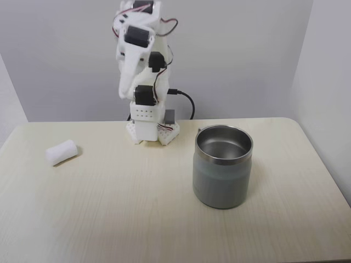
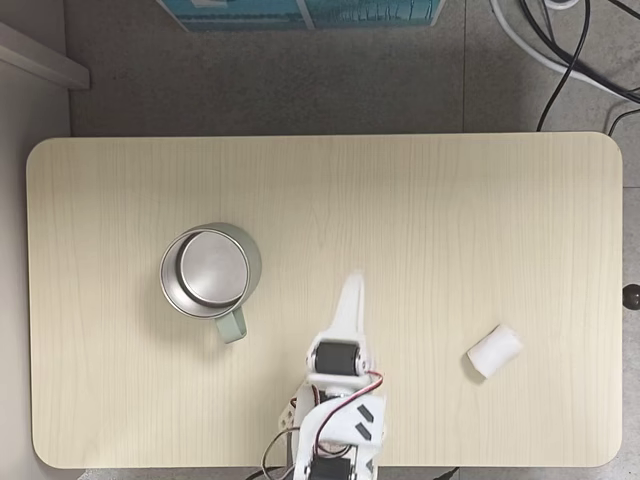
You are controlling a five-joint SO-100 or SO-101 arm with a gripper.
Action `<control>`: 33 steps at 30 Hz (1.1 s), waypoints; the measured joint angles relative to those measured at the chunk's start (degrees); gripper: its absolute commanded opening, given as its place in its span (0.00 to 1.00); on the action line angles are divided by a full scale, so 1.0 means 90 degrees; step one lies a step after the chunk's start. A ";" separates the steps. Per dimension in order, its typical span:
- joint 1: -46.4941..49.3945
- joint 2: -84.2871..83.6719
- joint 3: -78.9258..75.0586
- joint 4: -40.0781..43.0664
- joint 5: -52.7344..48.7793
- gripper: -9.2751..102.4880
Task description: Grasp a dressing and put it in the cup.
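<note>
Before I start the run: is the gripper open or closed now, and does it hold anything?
Gripper: closed, holding nothing, folded above the arm's base.

Pale wood table [image 1: 109, 208], white walls [image 1: 247, 55], grey floor [image 2: 300, 80].

cup [image 2: 211, 272]: upright on table [image 2: 420, 190], left of centre, handle toward lower right
dressing [image 2: 494, 350]: lower right, lying alone
fingers [image 2: 349, 300]: closed, pointing up-frame, lower centre
</note>
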 measured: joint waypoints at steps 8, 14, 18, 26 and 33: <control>0.0869 0.1299 0.1689 0.1680 -0.1543 0.23; 0.1602 0.2168 0.2598 0.2549 -0.2764 0.29; 0.2061 0.2598 0.2812 0.2607 -0.3311 0.29; 0.2939 0.4297 0.3643 0.2676 -0.3965 0.29; 0.3984 0.5596 0.3721 0.2676 -0.5146 0.30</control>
